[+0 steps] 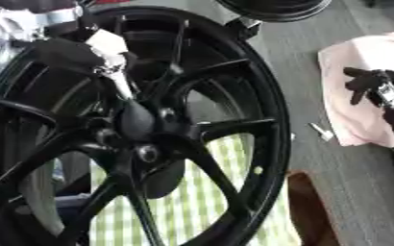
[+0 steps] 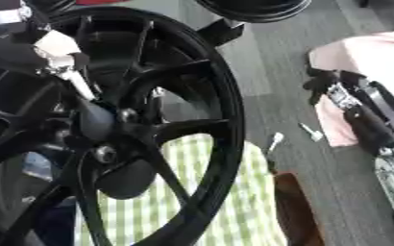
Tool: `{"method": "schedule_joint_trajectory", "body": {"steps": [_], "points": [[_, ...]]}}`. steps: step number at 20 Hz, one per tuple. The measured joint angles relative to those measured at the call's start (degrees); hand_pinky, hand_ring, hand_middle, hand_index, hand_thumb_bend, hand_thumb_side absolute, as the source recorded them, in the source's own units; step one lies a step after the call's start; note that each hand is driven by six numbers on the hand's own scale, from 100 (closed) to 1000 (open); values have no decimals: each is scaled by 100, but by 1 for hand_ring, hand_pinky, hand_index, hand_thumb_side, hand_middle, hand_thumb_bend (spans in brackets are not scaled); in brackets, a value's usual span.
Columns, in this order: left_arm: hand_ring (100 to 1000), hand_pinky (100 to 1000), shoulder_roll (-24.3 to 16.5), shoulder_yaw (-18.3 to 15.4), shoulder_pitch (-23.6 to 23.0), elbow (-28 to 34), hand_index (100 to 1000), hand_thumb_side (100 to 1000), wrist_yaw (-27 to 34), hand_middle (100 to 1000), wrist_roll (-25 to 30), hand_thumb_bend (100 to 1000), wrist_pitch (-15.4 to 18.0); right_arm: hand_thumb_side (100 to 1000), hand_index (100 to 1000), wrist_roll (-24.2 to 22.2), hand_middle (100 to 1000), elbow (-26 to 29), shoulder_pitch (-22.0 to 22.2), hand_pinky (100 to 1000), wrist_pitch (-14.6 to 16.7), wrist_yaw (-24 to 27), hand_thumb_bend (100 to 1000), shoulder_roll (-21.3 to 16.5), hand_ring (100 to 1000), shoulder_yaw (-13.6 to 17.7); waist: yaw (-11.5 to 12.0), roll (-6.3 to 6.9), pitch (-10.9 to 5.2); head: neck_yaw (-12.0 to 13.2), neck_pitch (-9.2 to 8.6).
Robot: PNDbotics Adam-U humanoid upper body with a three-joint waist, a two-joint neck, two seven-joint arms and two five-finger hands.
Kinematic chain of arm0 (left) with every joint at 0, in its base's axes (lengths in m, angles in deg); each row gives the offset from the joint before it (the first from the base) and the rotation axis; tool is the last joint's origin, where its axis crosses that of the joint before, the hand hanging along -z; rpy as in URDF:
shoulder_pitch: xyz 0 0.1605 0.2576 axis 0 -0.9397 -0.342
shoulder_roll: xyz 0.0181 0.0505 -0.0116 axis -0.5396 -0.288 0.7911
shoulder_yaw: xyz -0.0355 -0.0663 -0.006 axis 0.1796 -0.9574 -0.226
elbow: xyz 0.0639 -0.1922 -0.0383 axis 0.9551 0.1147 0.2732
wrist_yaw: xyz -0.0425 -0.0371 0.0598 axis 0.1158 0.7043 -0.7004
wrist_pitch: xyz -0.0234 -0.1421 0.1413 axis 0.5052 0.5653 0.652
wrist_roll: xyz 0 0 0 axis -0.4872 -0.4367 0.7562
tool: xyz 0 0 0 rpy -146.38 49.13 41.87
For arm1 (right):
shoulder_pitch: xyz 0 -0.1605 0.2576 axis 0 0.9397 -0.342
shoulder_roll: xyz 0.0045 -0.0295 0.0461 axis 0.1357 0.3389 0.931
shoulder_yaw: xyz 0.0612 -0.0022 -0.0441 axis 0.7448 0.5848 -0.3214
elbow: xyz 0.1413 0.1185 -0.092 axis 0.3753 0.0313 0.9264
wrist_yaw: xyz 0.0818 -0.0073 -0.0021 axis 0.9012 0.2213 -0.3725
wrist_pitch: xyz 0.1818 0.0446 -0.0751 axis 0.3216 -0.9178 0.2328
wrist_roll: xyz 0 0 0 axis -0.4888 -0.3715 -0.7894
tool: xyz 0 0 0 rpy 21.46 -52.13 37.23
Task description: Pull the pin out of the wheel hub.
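Left eye view: left hand (image 1: 70, 55) fingers curl round the pale pin (image 1: 116, 60); its long axis slants down from them into the wheel hub (image 1: 137, 120).
Right eye view: right hand (image 2: 331, 86), fingers open, holding nothing I can make out, lies well apart over the pink cloth (image 2: 377, 53); left is nearer.

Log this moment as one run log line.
left hand: at wheel hub, on pin | right hand: idle over pink cloth | pin: still in hub
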Motion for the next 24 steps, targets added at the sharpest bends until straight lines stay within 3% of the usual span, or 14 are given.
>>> {"method": "schedule_joint_trajectory", "body": {"steps": [4, 6, 12, 20, 24], "points": [[620, 735, -12, 3, 1, 12, 468, 185, -21, 486, 11, 242, 11, 714, 614, 10, 408, 0, 0, 923, -10, 0, 100, 0, 961, 2, 9, -2, -2, 0, 2], [614, 732, -12, 3, 4, 12, 439, 143, -53, 479, 36, 239, 36, 714, 613, 24, 408, 0, 0, 923, -20, 1, 100, 0, 961, 9, 14, -2, -3, 0, 2], [584, 723, -14, 7, 19, 13, 352, 193, -212, 440, 126, 303, 125, 713, 613, 72, 408, 0, 3, 923, -45, 5, 100, 1, 961, 34, 29, 2, -16, 2, 45], [552, 707, -81, -42, 184, 41, 292, 263, -287, 412, 101, 404, 100, 711, 613, 110, 409, 0, 54, 923, -57, 10, 100, 1, 962, 39, 101, 37, -125, -6, 50], [545, 706, -94, -181, 299, 58, 283, 266, -297, 406, 70, 408, 69, 710, 613, 130, 410, 0, 102, 923, -60, 12, 100, 0, 962, 69, 158, 71, -168, -43, 51]]}}
